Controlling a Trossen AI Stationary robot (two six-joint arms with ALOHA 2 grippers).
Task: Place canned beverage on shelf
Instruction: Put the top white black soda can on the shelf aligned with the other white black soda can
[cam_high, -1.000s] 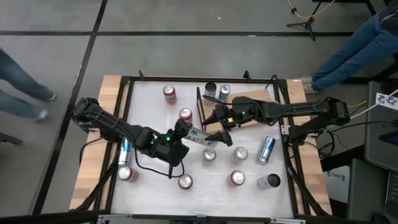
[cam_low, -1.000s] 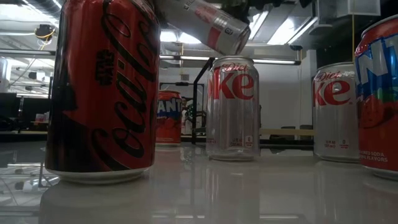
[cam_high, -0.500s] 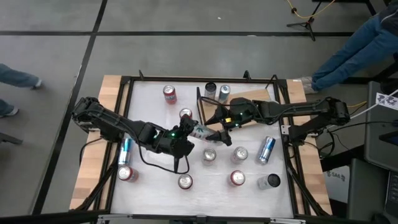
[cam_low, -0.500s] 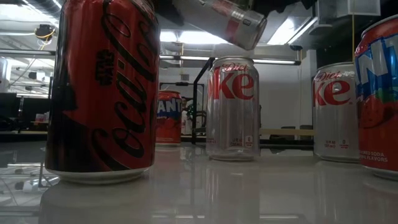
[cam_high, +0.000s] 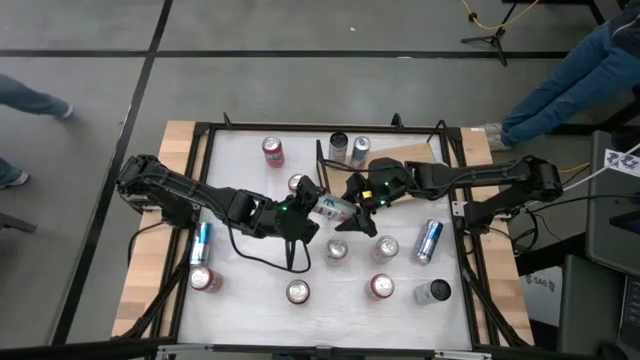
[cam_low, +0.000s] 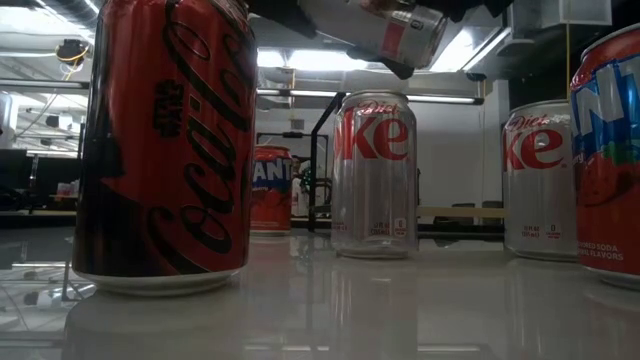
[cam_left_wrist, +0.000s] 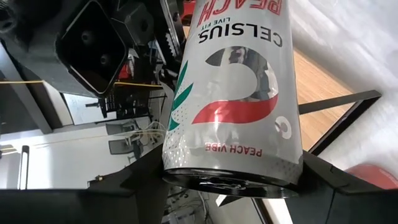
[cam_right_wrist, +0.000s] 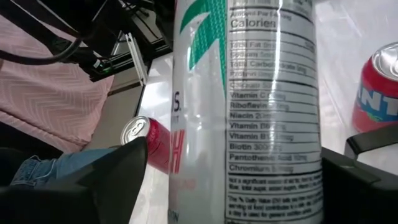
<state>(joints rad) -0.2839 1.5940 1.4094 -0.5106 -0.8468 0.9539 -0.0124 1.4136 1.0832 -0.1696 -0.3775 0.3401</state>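
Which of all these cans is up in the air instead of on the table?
The white Celsius can, held tilted by the left gripper mid-table; the right gripper sits at its other end.

Can (cam_high: 328, 208): slim, white, Celsius, red-and-green print, "Peach Vibe" lettering (cam_left_wrist: 231, 93), nutrition panel (cam_right_wrist: 273, 112). Off table, lying tilted in mid-air over table middle, one end clamped in left gripper (cam_high: 312, 207), other end between spread fingers of right gripper (cam_high: 352, 205). In low view hangs slanted above standing cans (cam_low: 385, 28).

Shelf (cam_high: 400, 160): flat light-brown wooden board, thin black upright frame at its end nearest table middle. Lies flat near far edge, toward right corner; can close beside frame, not on board.
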